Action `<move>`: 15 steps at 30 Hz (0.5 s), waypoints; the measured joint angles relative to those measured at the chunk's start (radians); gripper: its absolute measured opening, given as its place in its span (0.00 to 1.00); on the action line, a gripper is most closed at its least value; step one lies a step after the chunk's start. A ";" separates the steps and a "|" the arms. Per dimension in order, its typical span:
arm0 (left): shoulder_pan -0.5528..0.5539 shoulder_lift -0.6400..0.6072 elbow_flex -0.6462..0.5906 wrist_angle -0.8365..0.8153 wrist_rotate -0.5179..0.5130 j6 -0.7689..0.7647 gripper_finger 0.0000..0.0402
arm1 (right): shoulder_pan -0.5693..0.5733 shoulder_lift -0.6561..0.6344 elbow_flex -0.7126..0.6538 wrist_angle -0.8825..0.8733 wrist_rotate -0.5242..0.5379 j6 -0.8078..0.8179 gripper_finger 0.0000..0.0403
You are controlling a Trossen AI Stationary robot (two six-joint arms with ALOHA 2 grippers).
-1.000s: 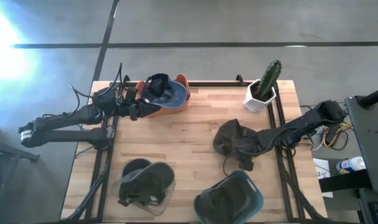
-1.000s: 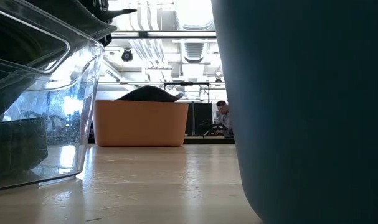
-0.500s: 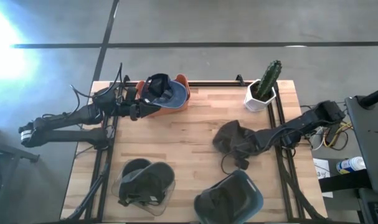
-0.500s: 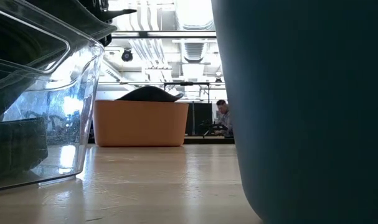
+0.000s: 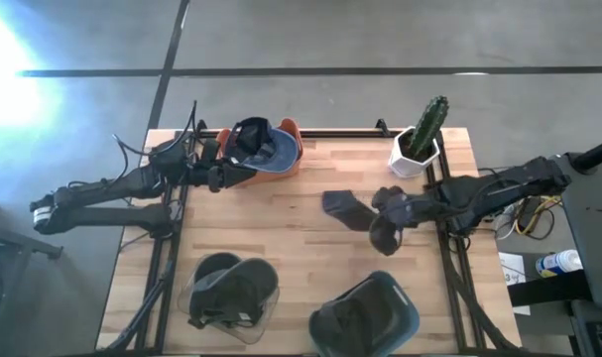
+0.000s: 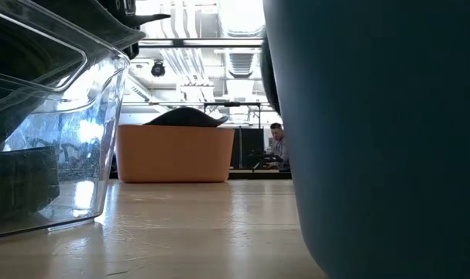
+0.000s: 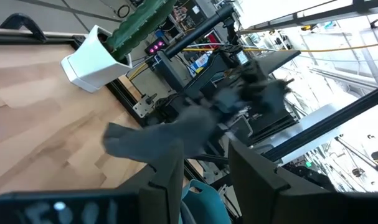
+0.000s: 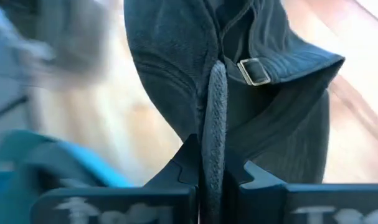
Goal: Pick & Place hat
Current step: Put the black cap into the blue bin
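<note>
A dark grey hat [image 5: 365,213] hangs over the right middle of the wooden table [image 5: 281,223], its brim [image 5: 340,208] pointing toward the table's left. My right gripper [image 5: 400,210] is shut on it. The hat's back strap and metal buckle [image 8: 254,71] show in the right wrist view. My left gripper [image 5: 221,171] waits open, with nothing between its fingers [image 7: 170,180], beside the orange bin [image 5: 286,159] at the far left. A blue hat [image 5: 271,151] rests on that bin. My right gripper [image 8: 213,168] pinches a folded edge of the hat's rim [image 8: 215,124] between its two fingers, close to the strap with the buckle. It comes in from the table's right side. The hat hangs from the fingers, crumpled, and looks lifted off the table.
A cactus in a white pot [image 5: 420,144] stands at the far right, close behind the right arm. A clear bin [image 5: 231,293] and a teal bin [image 5: 365,312], each with a dark hat in it, stand at the near edge. A person [image 6: 279,147] sits far behind the table.
My right gripper has shut on the dark hat, which was lying on the table, and has risen with it a little toward the far edge. The hat has come up off the wood and turned, its brim now sticking out toward the table's left.
</note>
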 joint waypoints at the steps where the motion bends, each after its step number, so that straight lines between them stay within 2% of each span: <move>1: 0.000 0.001 0.000 -0.003 0.000 -0.003 0.30 | 0.010 0.010 0.034 0.007 -0.019 -0.008 0.03; 6: 0.000 0.003 0.000 -0.010 0.019 -0.015 0.30 | 0.113 0.108 0.212 -0.019 -0.033 -0.072 0.03; 10: 0.000 0.002 0.000 -0.026 0.056 -0.015 0.30 | 0.232 0.212 0.365 -0.176 0.062 -0.116 0.03; 15: 0.000 0.004 0.000 -0.054 0.070 -0.054 0.30 | 0.411 0.361 0.514 -0.346 0.162 -0.088 0.03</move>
